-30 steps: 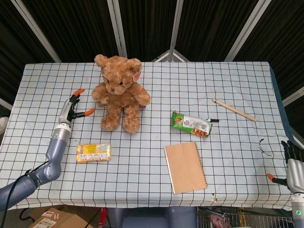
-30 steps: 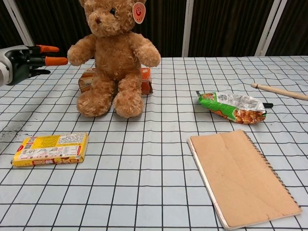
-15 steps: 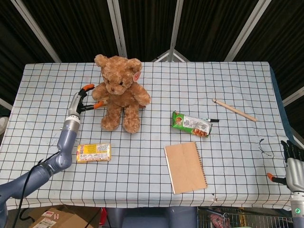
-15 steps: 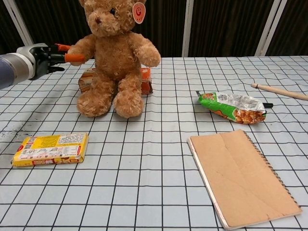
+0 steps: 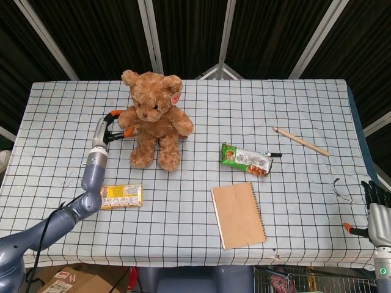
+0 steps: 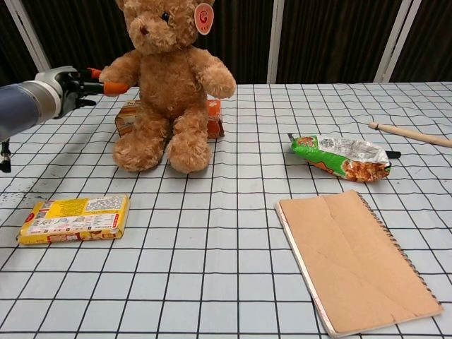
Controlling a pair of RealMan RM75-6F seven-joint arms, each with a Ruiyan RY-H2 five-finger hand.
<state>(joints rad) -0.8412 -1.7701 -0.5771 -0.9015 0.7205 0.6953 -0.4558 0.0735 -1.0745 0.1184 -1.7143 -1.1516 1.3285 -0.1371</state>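
Teddy bear [image 5: 154, 119] sits upright near table's [image 5: 293, 104] far left, facing robot, long axis vertical, legs splayed toward front edge; orange box tucked behind its legs.

Left hand [image 5: 109, 127] at bear's outstretched arm, orange fingertips [image 6: 111, 87] touching paw; whether it actually pinches paw, cannot tell.

Judgement: plush is light, soft, squashy, not fragile; fur gives grip. Arm is floppy, so torso offers firmer hold.

Right hand [image 5: 377, 213] idle at table's right edge, fingers apart, holding nothing.

left hand [image 6: 83, 85] | fingertips touching teddy bear [image 6: 169, 78] arm (nothing gripped) | yellow packet [image 6: 74, 218] nearer camera
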